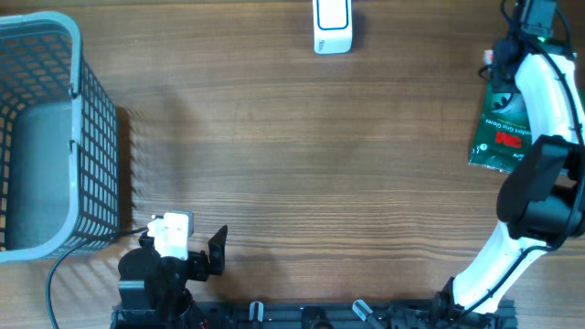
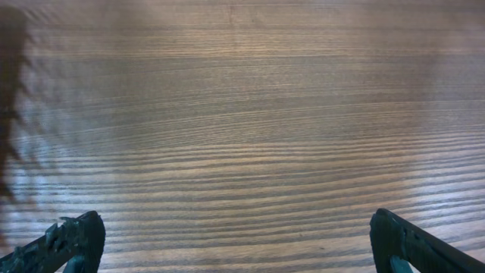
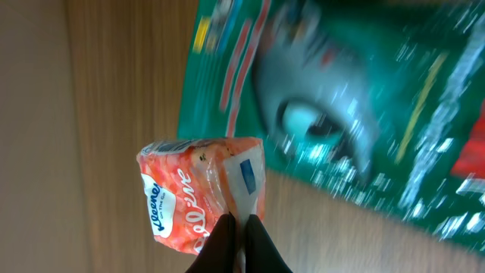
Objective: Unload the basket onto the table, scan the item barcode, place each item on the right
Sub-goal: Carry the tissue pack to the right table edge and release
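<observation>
Brown wood makes up the table, with lines running across it. There are two robot arms. The left arm sits at the near edge, close to the basket. The right arm is white and black and reaches up along the right side.

There is one basket. It is grey-blue with net walls and stands at the far left of the table. There is one white scanner at the top edge, near the middle. There is one green packet lying flat on the right side, with a red patch and white letters on it. There is one orange tissue pack, with white writing and a small blue and white label.

The right pincer is pinched tight on one end of the tissue pack. The pack hangs above the table, next to the green packet and partly over its edge. From above, only a small red bit of the pack shows at the top right, well apart from the scanner.

The left pincer is spread wide with nothing in it. Its two dark fingertips stand far apart over bare wood.

The right arm lies across the green packet in the view from above and hides its right edge. It also hides most of the tissue pack. The green packet is blurry in the right wrist view, so its words cannot be read there. A thin black cable curls by the basket's near corner.
</observation>
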